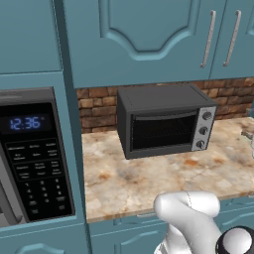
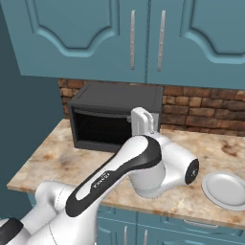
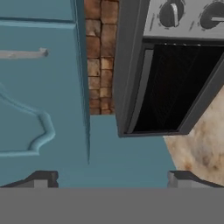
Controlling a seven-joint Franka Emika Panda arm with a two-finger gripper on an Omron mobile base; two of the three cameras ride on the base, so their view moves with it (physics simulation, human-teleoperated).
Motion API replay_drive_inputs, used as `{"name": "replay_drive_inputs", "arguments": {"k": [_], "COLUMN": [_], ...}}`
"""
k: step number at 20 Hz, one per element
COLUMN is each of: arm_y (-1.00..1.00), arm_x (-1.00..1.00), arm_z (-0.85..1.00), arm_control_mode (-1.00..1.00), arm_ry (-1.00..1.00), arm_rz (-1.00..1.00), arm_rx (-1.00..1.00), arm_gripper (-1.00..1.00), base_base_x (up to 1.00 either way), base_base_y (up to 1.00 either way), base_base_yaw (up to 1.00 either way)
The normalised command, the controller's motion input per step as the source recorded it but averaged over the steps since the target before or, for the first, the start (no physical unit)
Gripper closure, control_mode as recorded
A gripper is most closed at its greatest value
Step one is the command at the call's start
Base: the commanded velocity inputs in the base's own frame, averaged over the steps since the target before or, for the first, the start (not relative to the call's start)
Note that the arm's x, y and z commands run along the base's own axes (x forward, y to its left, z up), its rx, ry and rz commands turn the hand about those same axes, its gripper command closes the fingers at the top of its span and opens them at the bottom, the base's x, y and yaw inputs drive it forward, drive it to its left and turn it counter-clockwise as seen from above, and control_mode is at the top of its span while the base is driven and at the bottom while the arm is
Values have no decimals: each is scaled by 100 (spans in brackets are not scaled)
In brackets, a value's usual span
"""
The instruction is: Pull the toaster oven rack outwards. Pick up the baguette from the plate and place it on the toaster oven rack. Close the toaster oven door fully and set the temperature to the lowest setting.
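The toaster oven [image 1: 163,120] sits on the speckled countertop [image 1: 149,178] against the brick wall, a dark grey box with a silver side panel [image 1: 203,130] carrying three round knobs in a column. Its door [image 1: 159,130] stands upright and shut, dark glass window facing forward, slim handle bar [image 1: 161,116] along the top edge. Through the glass the inside looks dark; the rack can just be made out. From the right base view, the oven [image 2: 115,115] is partly behind the arm.

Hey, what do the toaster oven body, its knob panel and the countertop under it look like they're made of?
The dark grey boxy toaster oven looks like matte painted metal, with flat, even shading. Its silver side panel with three round knobs looks like brushed steel, pale and lightly shiny. The beige mottled countertop looks like polished stone, possibly granite or laminate, judging by its blotchy speckling.
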Motion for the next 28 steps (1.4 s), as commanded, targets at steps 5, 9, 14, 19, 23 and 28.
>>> {"name": "replay_drive_inputs", "arguments": {"k": [5,9,14,19,23,28], "arm_y": [-7,-10,-7,-5,-6,-15], "arm_x": [51,43,37,35,27,21], "arm_z": [-30,-34,-23,-5,-2,-11], "arm_control_mode": [-100,-100,-100,-100,-100,-100], "arm_ry": [2,0,0,4,9,4], "arm_rz": [0,0,0,1,3,2], "arm_rx": [0,3,3,1,0,0], "arm_gripper": [-100,-100,-100,-100,-100,-100], "base_base_x": [0,0,0,0,0,0], "base_base_y": [0,0,0,0,0,0], "base_base_yaw": [0,0,0,0,0,0]}}
